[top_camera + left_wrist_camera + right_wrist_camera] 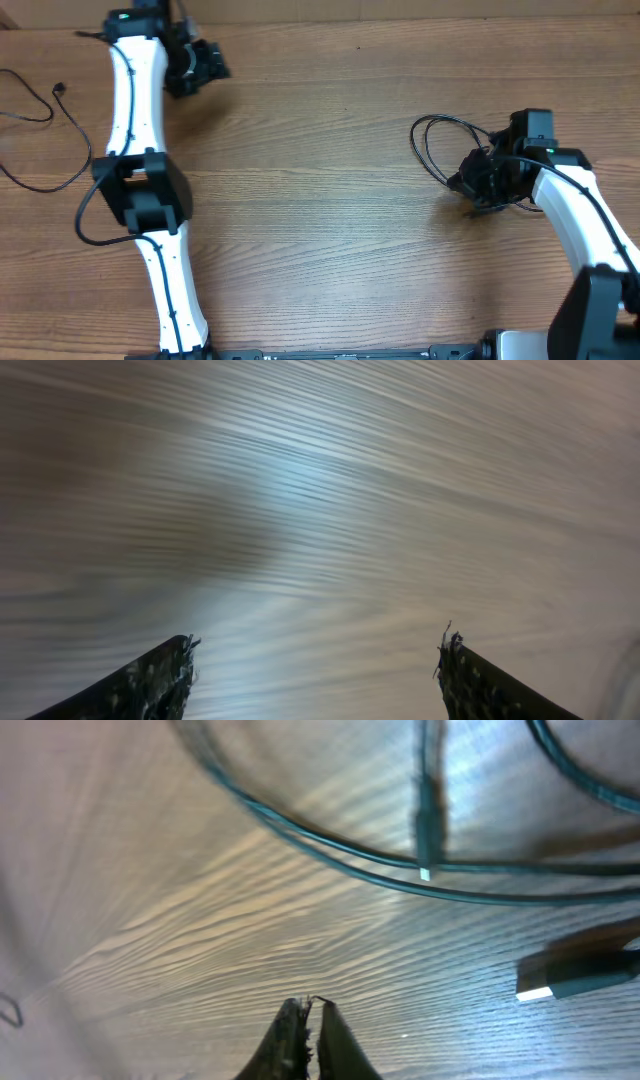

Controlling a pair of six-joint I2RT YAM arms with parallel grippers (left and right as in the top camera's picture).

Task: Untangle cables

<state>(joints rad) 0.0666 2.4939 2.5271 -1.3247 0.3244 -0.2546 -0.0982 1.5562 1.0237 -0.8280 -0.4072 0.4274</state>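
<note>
A black cable bundle [438, 145] lies in loops at the right of the wooden table. My right gripper [478, 185] sits at the bundle's lower right edge. In the right wrist view its fingers [310, 1010] are shut with nothing visible between them. Cable strands [330, 850] curve ahead of the fingers, with a small plug [426, 825] and a larger connector [575, 975] lying to the right. A second loose black cable [45, 115] with a small plug [60, 90] lies at the far left. My left gripper [205, 65] is open and empty over bare wood [315, 660].
The left arm's elbow [140, 190] and its own thick wiring [85, 215] hang over the left of the table. The right arm [575, 215] reaches in from the lower right. The table's back edge [400, 20] runs along the top.
</note>
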